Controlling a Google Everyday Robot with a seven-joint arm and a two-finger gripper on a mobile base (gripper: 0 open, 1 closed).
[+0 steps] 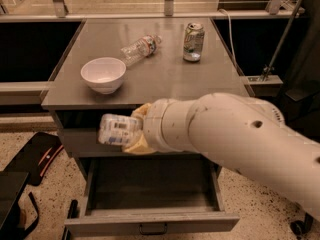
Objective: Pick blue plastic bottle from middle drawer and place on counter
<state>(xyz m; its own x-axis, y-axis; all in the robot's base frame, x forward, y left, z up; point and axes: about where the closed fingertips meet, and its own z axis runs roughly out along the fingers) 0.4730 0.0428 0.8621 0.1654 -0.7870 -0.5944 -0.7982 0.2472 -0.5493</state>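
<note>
My gripper (129, 133) is shut on the blue plastic bottle (116, 129), which lies sideways in it with its pale bluish label showing. I hold it in the air in front of the upper drawer front, just below the counter's front edge and well above the open middle drawer (150, 223). The drawer's dark floor shows nothing in it. The counter (165, 74) is the grey slab above. My white arm fills the right of the view and hides the right part of the cabinet.
On the counter stand a white bowl (103, 74) at front left, a clear bottle (140, 48) lying on its side behind it, and a soda can (193, 42) at the back right. A black object (35, 156) lies on the floor at the left.
</note>
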